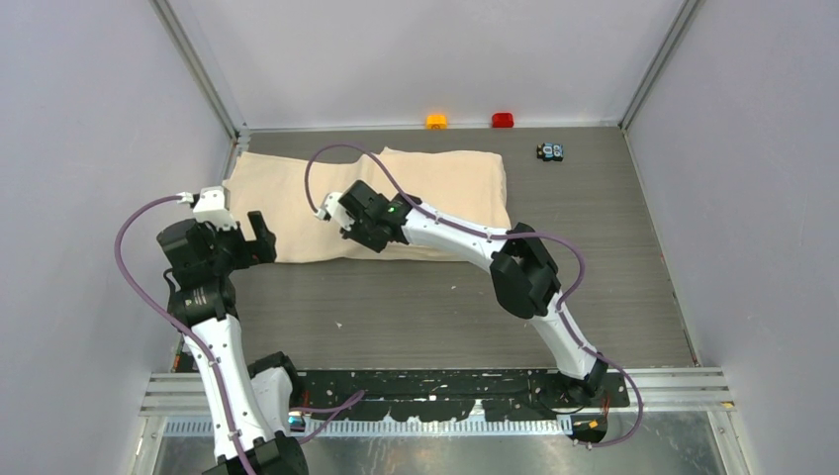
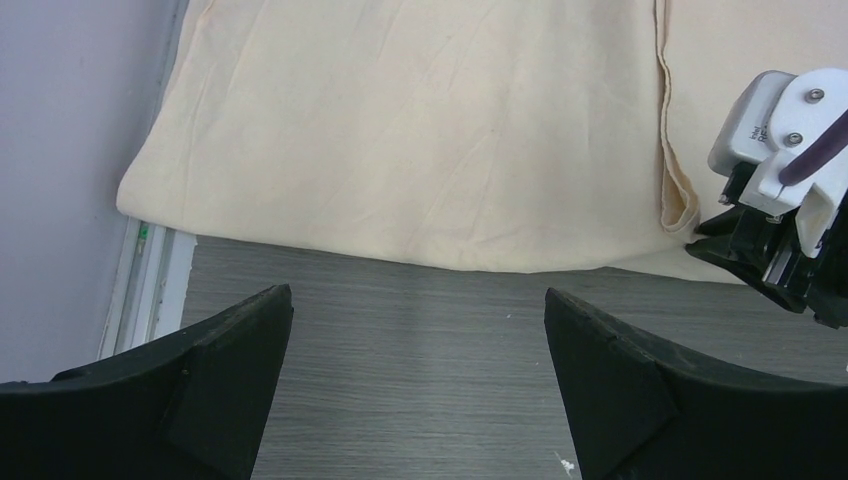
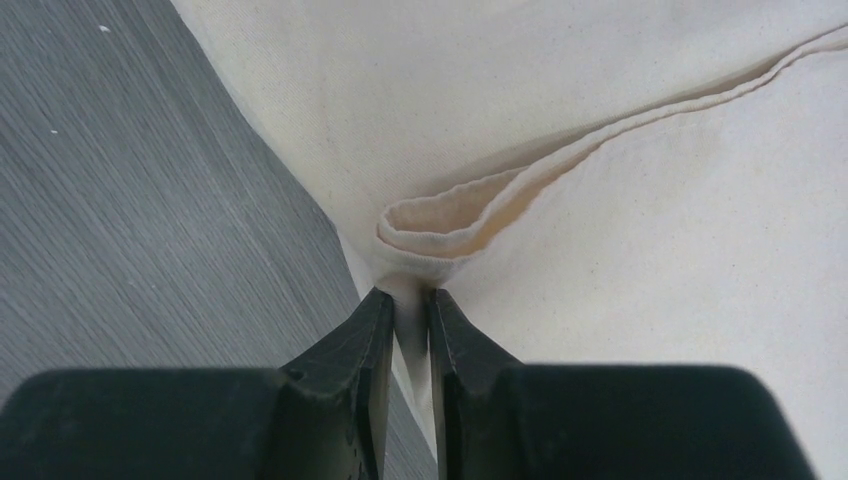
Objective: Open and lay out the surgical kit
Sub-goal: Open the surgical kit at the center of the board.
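Since no tray, clamp or packet shows anywhere, the kit is most likely wrapped inside the beige cloth (image 1: 435, 183), which lies as a flat folded bundle on the far left part of the bench (image 1: 445, 307), with one long edge facing the arms. The right fingers (image 3: 365, 340) are at that near edge, pressed almost together with a thin strip of fabric pinched between them. Just beyond their tips, a hemmed flap (image 3: 440, 225) curls up in a loop. This looks like the loose end of the top layer, and gripping there would let the arm peel that layer back without dragging the whole bundle. The grip is narrow and sits right at the margin, so the cloth could slip out if the pull is sharp. The left fingers (image 2: 230, 350) are spread wide and hold nothing. They hang over bare bench just short of the cloth's near left corner, probably ready to pin the bundle or take a second corner. The orange block (image 1: 436, 121), the red block (image 1: 503, 120) and the black-and-blue gadget (image 1: 550, 151) sit along the far side, apart from the cloth. The unfolding seems to be only starting.
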Robot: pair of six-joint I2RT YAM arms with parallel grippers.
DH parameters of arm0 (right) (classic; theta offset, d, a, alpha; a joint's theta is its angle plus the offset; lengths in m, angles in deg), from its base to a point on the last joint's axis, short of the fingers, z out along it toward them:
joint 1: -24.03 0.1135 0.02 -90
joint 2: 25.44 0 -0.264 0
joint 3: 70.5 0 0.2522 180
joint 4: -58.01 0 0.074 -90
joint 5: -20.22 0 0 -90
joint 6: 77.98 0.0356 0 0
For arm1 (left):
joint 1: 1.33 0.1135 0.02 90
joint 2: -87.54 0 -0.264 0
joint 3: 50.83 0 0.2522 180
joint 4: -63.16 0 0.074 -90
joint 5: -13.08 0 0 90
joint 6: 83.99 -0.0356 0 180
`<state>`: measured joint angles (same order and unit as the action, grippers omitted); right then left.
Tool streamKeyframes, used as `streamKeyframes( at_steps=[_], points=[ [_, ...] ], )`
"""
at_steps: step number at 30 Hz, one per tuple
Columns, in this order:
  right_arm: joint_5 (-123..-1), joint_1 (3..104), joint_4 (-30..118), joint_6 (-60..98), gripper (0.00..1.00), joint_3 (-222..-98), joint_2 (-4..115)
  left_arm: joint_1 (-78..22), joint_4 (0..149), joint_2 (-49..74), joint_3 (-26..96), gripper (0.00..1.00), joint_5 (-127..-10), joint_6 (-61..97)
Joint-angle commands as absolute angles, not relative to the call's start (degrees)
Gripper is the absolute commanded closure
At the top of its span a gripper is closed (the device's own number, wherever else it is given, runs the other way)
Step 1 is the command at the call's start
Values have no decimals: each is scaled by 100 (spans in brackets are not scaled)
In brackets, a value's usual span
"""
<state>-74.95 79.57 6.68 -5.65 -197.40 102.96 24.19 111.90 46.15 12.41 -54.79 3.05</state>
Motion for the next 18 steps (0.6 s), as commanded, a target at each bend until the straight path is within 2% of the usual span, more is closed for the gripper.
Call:
streamKeyframes(
  at_steps=[1,5,11,18],
  points=[
    [-7367,7956,637,-505,81,-19772,9733,2425,10969,4602,1216,0,-5382,391],
    [-7320,7948,587,-486,86,-19755,9665,2423,10965,4562,1230,0,-5350,434],
    [-7151,7879,506,-371,88,-19772,9652,2430,10955,4570,1227,0,-5330,446],
    [-7424,7696,506,-176,99,-19806,9556,2427,10888,4559,1236,0,-5296,378]
  ],
)
